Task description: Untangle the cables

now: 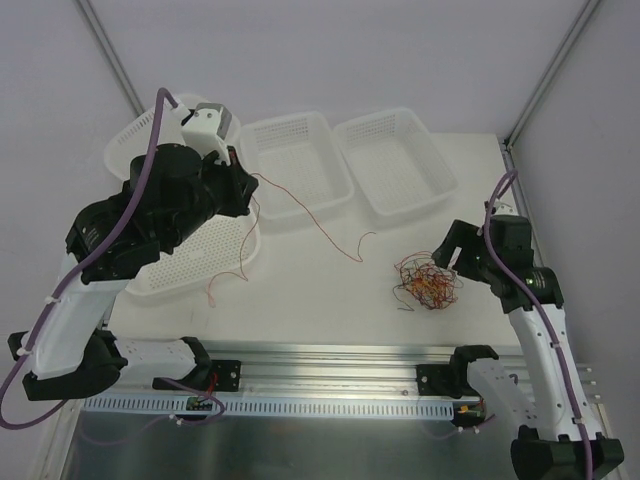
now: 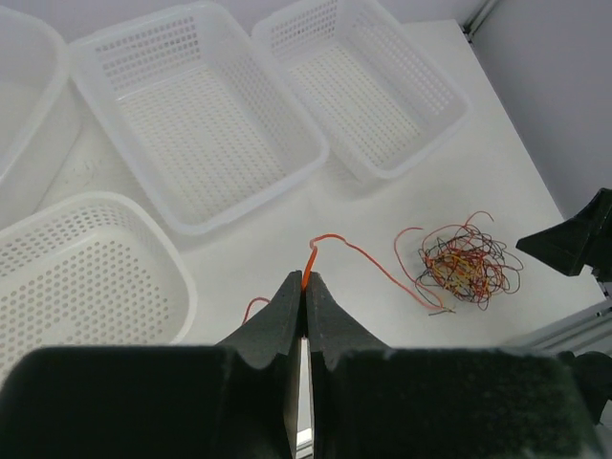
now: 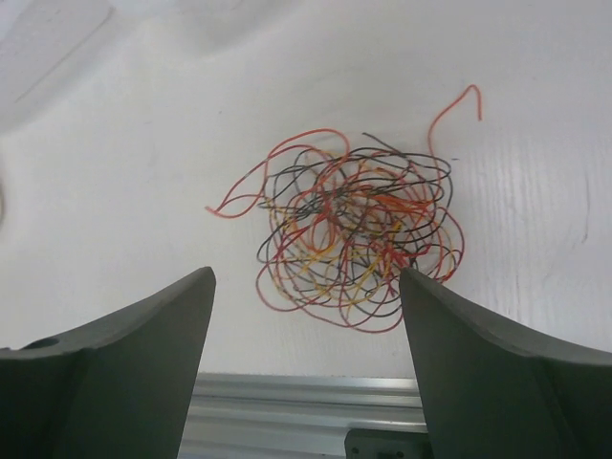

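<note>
I see my left hand (image 2: 305, 287) pinched shut on one orange cable (image 2: 312, 256), my right hand (image 3: 306, 277) spread open near the tangled cables (image 1: 428, 282) at 4 o'clock on the surface (image 1: 330, 300).

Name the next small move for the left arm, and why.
Probably carry the wire over a basket and let go. The left fingers are shut on one red wire that lies apart from the tangle, so it looks free.

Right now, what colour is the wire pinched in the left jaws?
Orange-red wire; the left wrist view shows it best.
</note>
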You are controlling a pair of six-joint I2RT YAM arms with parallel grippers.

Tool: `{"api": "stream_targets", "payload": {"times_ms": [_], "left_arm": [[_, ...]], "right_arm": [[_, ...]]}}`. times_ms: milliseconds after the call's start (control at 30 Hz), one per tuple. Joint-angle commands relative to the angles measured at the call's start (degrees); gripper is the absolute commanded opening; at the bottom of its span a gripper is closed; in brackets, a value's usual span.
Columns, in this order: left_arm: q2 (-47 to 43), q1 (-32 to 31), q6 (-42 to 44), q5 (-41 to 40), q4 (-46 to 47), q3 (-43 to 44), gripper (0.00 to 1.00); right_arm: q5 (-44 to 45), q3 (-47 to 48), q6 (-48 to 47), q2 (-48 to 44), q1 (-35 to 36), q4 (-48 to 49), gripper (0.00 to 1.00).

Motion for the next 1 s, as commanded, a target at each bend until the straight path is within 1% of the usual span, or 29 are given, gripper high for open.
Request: {"api": "stream_targets", "payload": {"times_ms": [0, 67, 267, 333, 367, 500, 600, 633, 700, 800, 967], "left_arm": [[1.02, 0.40, 2.25, 2.50, 0.86, 5.00, 0.00], [2.42, 0.48, 2.60, 2.51, 0.86, 6.75, 0.00], [5.24, 0.66, 3.65, 1.37, 1.30, 11.15, 0.00], [5.86, 1.10, 4.10, 0.75, 2.52, 11.86, 0.00], [6.29, 1.36, 4.45, 0.84, 3.05, 12.38, 0.00], [6.74, 2.59, 5.59, 1.10, 6.91, 13.09, 0.00], [7.61, 5.40, 6.03, 3.11, 9.47, 14.05, 0.00], [8.23, 7.41, 5.51, 4.34, 9.82, 15.10, 0.00], [8.67, 9.35, 5.24, 7.67, 11.05, 15.99, 0.00], [10.07, 11.20, 6.12, 8.75, 12.20, 18.36, 0.00], [12.53, 13.40, 8.31, 10.59, 13.16, 25.13, 0.00]], "right_arm": [[-6.49, 1.61, -1.93, -3.56, 1.79, -1.79, 0.82], [-9.65, 0.64, -2.19, -6.02, 2.50, -1.70, 0.87], [-15.02, -1.56, -3.16, -13.13, 2.76, -3.36, 0.99], [-16.60, -2.00, -3.25, -14.72, 2.68, -4.24, 1.00], [-17.92, -2.00, -3.60, -16.12, 2.76, -4.68, 0.97], [-19.68, -2.09, -4.57, -19.55, 2.76, -6.53, 0.97], [-20.56, -2.26, -5.36, -21.05, 2.68, -7.41, 0.97], [-20.83, -2.26, -5.36, -21.58, 2.76, -7.84, 0.97], [-21.35, -2.35, -5.36, -21.85, 2.76, -8.20, 0.97], [-22.58, -2.88, -5.18, -21.76, 2.68, -7.94, 0.97], [-22.76, -2.70, -5.62, -20.71, 2.85, -7.67, 0.97]]}}
